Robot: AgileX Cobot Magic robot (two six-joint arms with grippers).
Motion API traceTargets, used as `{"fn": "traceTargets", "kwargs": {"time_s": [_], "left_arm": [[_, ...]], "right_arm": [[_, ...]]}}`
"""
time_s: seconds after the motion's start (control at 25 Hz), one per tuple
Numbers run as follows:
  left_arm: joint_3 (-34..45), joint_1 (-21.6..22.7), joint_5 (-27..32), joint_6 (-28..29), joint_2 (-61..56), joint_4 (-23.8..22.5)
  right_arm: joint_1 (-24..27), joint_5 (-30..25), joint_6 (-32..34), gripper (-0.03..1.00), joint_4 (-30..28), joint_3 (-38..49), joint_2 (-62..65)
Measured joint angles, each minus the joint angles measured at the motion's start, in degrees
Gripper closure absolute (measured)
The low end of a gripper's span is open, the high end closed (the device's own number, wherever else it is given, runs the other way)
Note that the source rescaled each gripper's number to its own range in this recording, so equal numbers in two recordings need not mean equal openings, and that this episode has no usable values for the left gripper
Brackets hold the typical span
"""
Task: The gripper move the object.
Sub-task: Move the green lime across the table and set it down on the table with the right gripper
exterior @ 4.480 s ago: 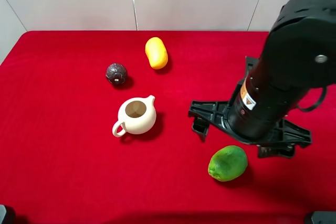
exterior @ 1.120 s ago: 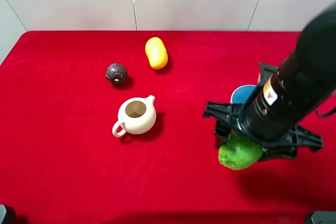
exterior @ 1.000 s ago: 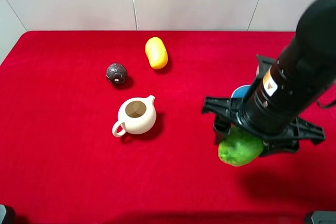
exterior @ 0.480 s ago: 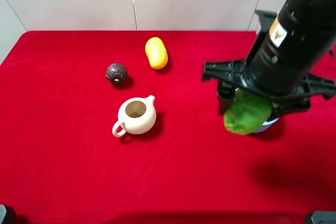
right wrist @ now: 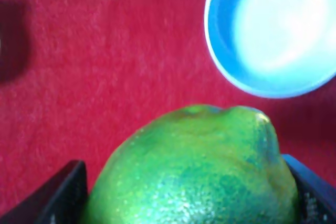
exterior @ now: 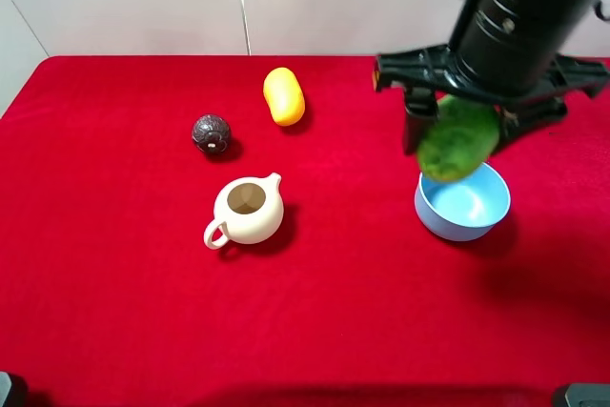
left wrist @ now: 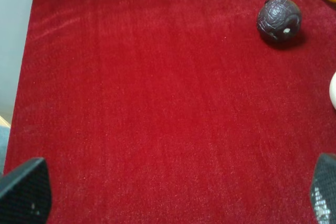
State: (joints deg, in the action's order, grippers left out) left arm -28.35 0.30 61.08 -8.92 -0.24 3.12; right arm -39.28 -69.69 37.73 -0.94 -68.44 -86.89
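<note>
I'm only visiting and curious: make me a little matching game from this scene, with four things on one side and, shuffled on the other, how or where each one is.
Things
1. green fruit
2. bowl
3. teapot
4. ball

States
A. dark, just left of the yellow fruit
B. blue, empty, at the right
C. held above the cloth in the right gripper
D. cream, lidless, near the middle

Pairs: 1-C, 2-B, 3-D, 4-A
</note>
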Motion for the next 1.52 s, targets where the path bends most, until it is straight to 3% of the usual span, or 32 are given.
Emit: {"fn": "traceTargets", "kwargs": {"time_s": [0.68, 1.12, 1.52], "left_arm": [[0.0, 0.0, 0.0, 0.0, 0.0, 0.0], [0.0, 0.0, 0.0, 0.0, 0.0, 0.0], [0.0, 0.0, 0.0, 0.0, 0.0, 0.0]], "right_arm": [[3.49, -0.27, -15.78, 0.94, -2.95, -21.27, -16.88], [5.98, 0.28, -21.19, 0.94, -3.45, -33.6, -28.36], [8.51, 9.23, -23.47, 0.94, -2.96, -36.26, -34.58]]}}
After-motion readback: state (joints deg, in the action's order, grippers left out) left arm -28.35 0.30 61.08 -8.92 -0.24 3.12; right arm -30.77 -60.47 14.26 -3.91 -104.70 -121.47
